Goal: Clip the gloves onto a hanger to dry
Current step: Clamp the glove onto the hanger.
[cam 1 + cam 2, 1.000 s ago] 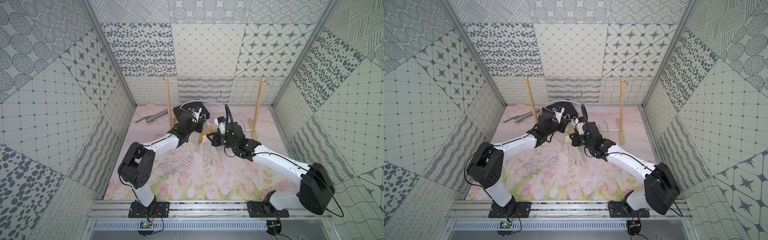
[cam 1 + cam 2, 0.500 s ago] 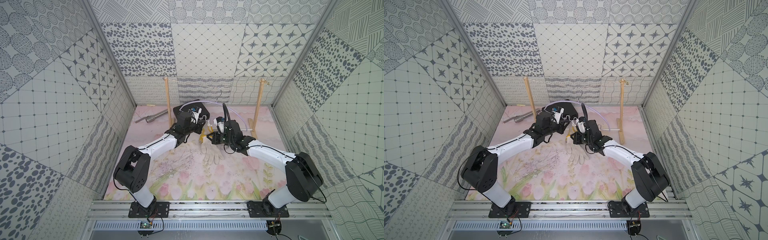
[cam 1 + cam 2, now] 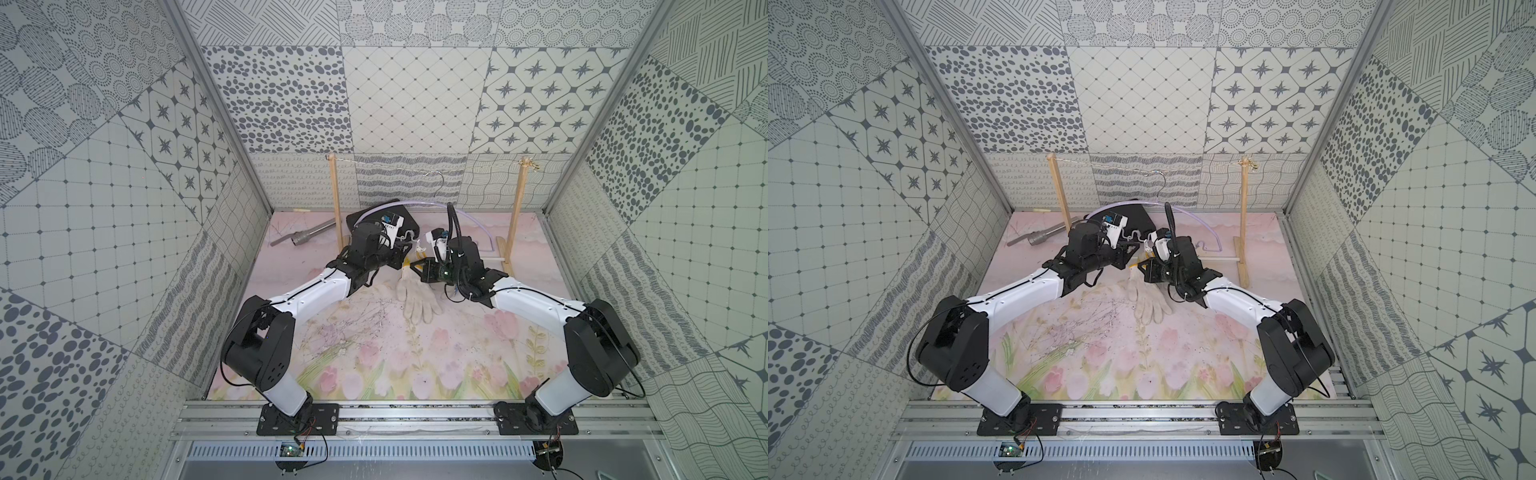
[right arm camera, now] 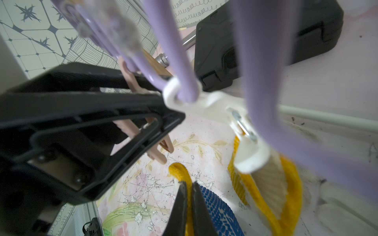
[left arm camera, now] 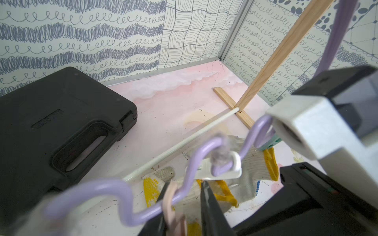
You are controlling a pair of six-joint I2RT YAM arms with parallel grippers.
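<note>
Left wrist view: the left gripper straddles a pink clip on the lilac hanger, apparently squeezing it. A white clip alongside holds a plain glove. The right gripper, jaws pressed together, pinches the blue-dotted glove by its yellow cuff, below the hanger.

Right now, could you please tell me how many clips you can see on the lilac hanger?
3. A pink clip sits in the left pincer; a white clip grips a glove cuff; a teal clip hangs further along the hanger. More may be hidden.
</note>
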